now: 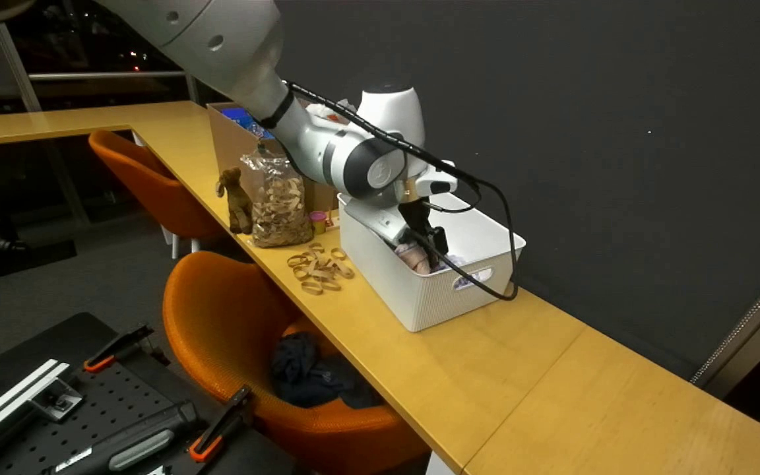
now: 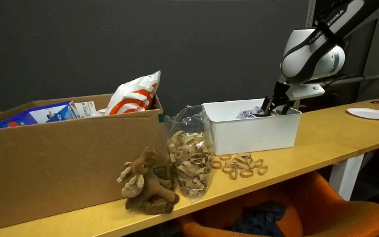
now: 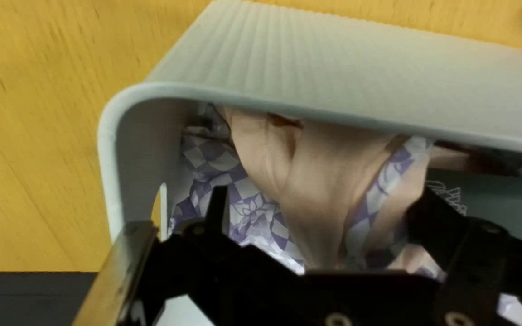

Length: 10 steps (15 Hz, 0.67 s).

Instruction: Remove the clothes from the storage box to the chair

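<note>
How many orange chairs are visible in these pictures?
2. In an exterior view, the near orange chair holds dark clothing, and the far orange chair stands beyond it, both along the wooden table. Others may be hidden.

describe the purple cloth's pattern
The cloth has purple and white checks with flowers, clearest in the wrist view.

Office-like setting: long wooden desk (image 1: 485, 356), 2 orange chairs (image 1: 212, 310).

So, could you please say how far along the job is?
Apparently done: dark cloth on an orange chair. In hand: the open jaws reach into the white box by peach cloth; no grip shows. Left: that, plus purple-checked cloth and dark green cloth inside.
</note>
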Motion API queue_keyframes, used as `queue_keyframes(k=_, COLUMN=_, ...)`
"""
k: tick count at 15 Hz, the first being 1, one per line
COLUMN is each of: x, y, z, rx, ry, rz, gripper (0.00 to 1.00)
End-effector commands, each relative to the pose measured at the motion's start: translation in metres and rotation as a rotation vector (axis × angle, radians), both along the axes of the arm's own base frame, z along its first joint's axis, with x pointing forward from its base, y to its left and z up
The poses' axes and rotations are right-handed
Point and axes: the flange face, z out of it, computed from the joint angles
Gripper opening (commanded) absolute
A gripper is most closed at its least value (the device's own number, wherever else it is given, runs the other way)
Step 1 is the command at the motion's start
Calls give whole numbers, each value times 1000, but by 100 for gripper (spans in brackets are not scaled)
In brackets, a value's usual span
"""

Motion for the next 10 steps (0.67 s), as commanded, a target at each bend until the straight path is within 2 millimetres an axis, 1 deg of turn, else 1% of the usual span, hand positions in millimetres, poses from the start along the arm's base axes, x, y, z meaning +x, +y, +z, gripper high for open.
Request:
queue_keyframes(k=1, x=12, y=2, z=-7, rx=-21, ry=-106, rz=39, gripper=73)
queue_keyframes(k=3, x=13, y=4, z=-11, rx=-10, ry=-129, rz=35, gripper=60)
queue_keyframes(k=4, x=13, y=5, z=-13, rx=-11, ry=-137, rz=36, gripper=50)
queue_keyframes(k=8, x=13, y=10, z=-7, rx=-6, ry=-140, rz=27, gripper=22)
queue_keyframes(k=10, x=10, y=11, z=3, rx=3, ry=-132, rz=10, gripper=6)
